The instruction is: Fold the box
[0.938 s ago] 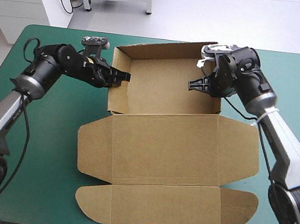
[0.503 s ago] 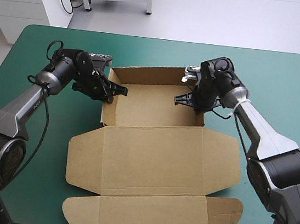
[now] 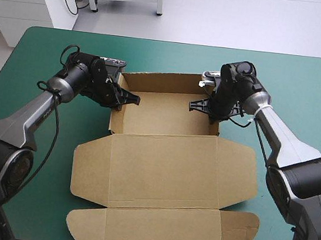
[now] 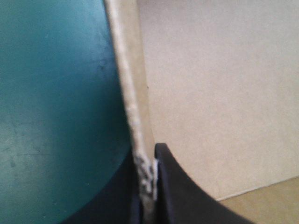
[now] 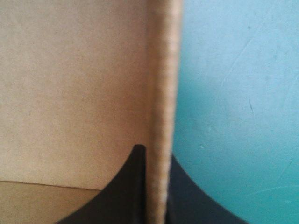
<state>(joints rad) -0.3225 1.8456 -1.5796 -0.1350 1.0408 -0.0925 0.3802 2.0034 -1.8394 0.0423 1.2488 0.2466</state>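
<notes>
Teal-green table [image 3: 307, 86]: L fingers [image 4: 174, 196], R fingers [image 5: 131, 196] clamp box [image 3: 167, 162] walls

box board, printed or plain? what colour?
Plain brown, no print visible. The box shows best in the high view.

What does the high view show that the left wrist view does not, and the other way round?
Only the high view: the whole box, an open tray with its lid flat, and the right gripper on its right side. Only the left wrist view: the left wall seen edge-on, pinched by the left gripper, one finger inside, one outside. Both: brown board and the teal-green cover.
</notes>
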